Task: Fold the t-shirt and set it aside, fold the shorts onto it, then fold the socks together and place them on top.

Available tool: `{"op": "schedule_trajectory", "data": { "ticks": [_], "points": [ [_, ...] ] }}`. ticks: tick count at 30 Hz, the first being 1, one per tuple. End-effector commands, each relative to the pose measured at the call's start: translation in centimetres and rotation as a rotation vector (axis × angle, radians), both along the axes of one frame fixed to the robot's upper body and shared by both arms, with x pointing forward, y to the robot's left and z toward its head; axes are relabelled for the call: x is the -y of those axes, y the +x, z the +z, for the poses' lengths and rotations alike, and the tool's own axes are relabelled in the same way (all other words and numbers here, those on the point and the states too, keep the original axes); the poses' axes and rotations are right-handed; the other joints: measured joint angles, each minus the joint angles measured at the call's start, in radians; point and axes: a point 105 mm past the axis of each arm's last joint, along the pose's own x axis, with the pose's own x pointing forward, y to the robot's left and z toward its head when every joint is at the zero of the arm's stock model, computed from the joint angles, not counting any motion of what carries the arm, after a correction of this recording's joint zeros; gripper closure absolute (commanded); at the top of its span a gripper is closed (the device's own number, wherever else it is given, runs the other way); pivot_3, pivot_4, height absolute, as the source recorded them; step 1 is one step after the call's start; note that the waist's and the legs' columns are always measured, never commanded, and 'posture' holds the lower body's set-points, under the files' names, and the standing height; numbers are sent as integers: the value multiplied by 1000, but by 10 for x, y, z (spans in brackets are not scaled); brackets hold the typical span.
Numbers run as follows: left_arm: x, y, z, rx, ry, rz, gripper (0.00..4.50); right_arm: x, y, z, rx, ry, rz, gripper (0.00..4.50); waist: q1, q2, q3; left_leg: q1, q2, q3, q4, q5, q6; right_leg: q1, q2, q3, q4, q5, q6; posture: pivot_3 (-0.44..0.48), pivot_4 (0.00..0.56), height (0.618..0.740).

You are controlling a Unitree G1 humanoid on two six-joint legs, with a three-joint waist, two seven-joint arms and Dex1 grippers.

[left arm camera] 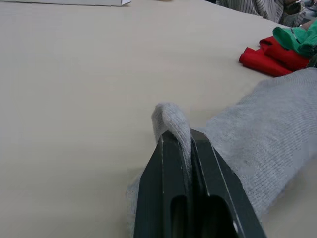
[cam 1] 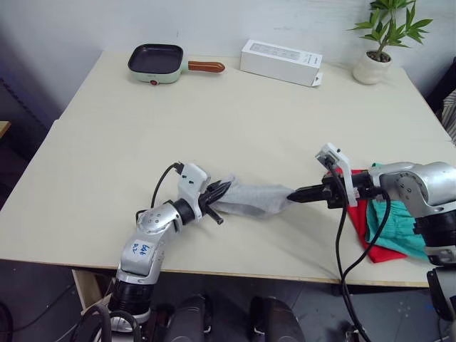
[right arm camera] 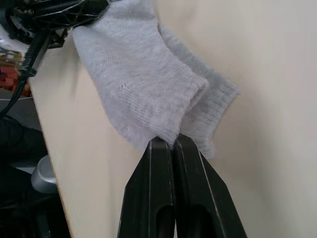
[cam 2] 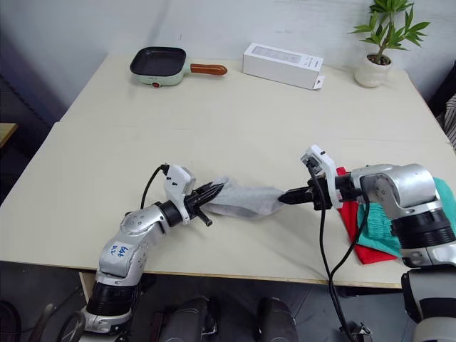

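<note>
Grey knitted socks (cam 1: pixel 253 201), low centre, are stretched between both grippers, left gripper (cam 1: pixel 219 194) and right gripper (cam 1: pixel 298 193) jaws clamped on opposite ends, probably to align them for folding.

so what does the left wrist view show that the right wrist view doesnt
The left wrist view alone takes in the folded t-shirt with the shorts on top, far across the table, and the left gripper shut on a fold of sock. The right wrist view alone shows the ribbed cuffs of the two layered socks, with the right gripper clamped on one cuff's edge. Both share the grey socks, the tabletop, and black fingers pinching fabric.
</note>
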Motion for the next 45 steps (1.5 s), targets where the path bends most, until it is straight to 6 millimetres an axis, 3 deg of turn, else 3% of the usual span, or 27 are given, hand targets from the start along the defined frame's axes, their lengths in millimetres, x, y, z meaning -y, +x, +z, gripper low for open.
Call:
{"op": "schedule_trajectory", "data": {
  "ticks": [1, 15, 17, 20, 25, 27, 30, 31, 34, 37, 39, 41, 45],
  "points": [
    [4, -3, 5, 45, -14, 3, 4491, -1, 5, 8, 38, -5, 10, 4500, 0, 0, 0, 0, 0, 0, 0, 0, 0, 0, 0, 0, 0, 0, 0, 0, 150, 740],
    [2, -3, -13, 3, -14, 28, 4491, -12, 13, -11, -16, -15, -10, 4500, -1, 0, 0, 0, 0, 0, 0, 0, 0, 0, 0, -1, 0, 0, 0, 0, 150, 740],
    [1, -3, -13, -3, -27, 22, 4003, -10, 13, -13, -20, -18, -13, 4500, -1, 0, 0, 0, 0, 0, 0, 0, 0, 0, 0, -1, 0, 0, 0, 0, 150, 740],
    [0, -6, -12, 7, -20, 2, 3195, -4, 14, -11, 7, -22, -30, 3836, -1, 0, 0, 0, 0, 0, 0, 0, 0, 0, 0, -1, 0, 0, 0, 0, 150, 740],
    [-13, -7, 5, 94, -31, 0, 1623, 14, 18, -3, 107, -44, -54, 2043, 0, 1, 0, 0, 0, 0, 0, 0, 0, 0, 0, -1, 0, 0, 0, 0, 150, 740],
    [-23, -10, 25, 159, -71, -30, 1611, 19, 20, 13, 218, -4, -40, 1378, 0, 1, 1, -1, 0, 0, 0, 0, 0, 0, 0, -1, -1, 0, 0, 0, 150, 740],
    [-32, -12, 48, 237, -69, -88, 1611, 11, 10, 38, 347, 97, 53, 1484, 0, 3, 2, -1, 0, 0, 0, 0, -1, 0, 0, -1, -1, 0, 0, 0, 150, 740],
    [-32, -13, 51, 252, -60, -111, 1611, 5, 6, 42, 376, 124, 81, 1755, 0, 3, 2, -1, 0, 0, 0, 0, -1, 0, 1, -1, -1, 0, 0, 0, 150, 740],
    [-25, -17, 55, 272, -28, -211, 2239, -24, -5, 43, 478, 173, 139, 2776, -3, 3, 2, 0, 1, 0, -1, 0, -1, 0, 1, -1, -1, 0, 0, 0, 150, 740],
    [-9, -19, 47, 256, 52, -299, 3228, -50, -14, 29, 573, 179, 153, 3916, -2, 3, 2, 0, 1, 0, -2, 0, -2, 1, 2, -2, 1, 0, 0, 0, 150, 740],
    [4, -17, 28, 222, 125, -327, 3876, -65, -14, 16, 625, 211, 72, 4500, 2, 4, 2, 0, 0, 0, -3, 0, -2, 0, 4, -2, 2, 0, 0, 0, 150, 740],
    [10, -11, 13, 182, 136, -305, 4486, -78, -17, -1, 675, 206, 40, 4500, 6, 4, 2, 0, -1, 0, -4, 1, -1, 0, 5, -2, 2, 0, 0, 0, 150, 740],
    [5, 5, -18, 82, 154, -202, 4486, -84, -20, -41, 766, 115, 41, 4500, 10, 4, 2, 0, -3, 2, -4, 1, 0, 0, 5, -3, 1, 1, 2, 0, 150, 740]
  ]
}}
